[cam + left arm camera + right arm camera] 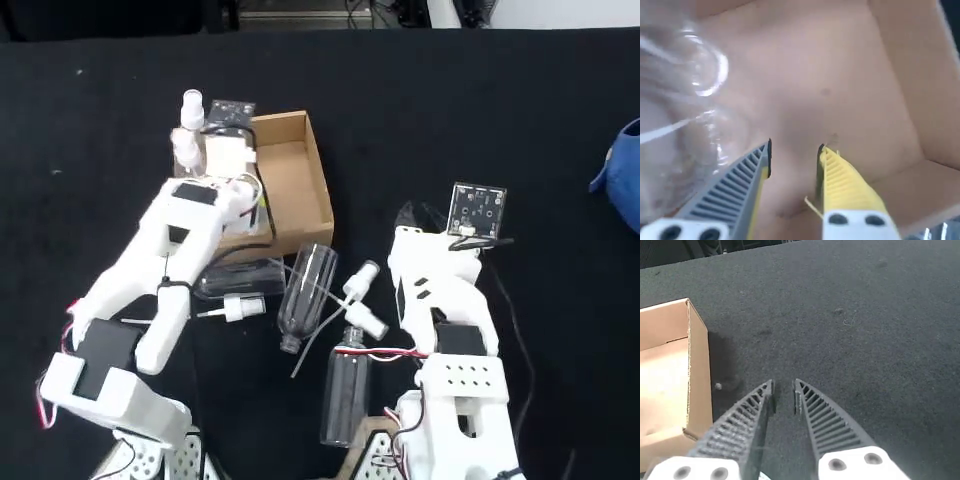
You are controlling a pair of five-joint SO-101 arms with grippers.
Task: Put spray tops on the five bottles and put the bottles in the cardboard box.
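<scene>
My left gripper is open with nothing between its fingers, down inside the cardboard box. A clear bottle lies in the box just beside it. From above, that gripper is over the box, and two white spray tops stick up at the box's far left corner. On the table lie clear bottles and loose spray tops. My right gripper hangs slightly open over bare black cloth, right of the box.
The black cloth covers the whole table, with free room at the back and right. A blue object pokes in at the right edge. Thin dip tubes trail from the loose tops between the arms.
</scene>
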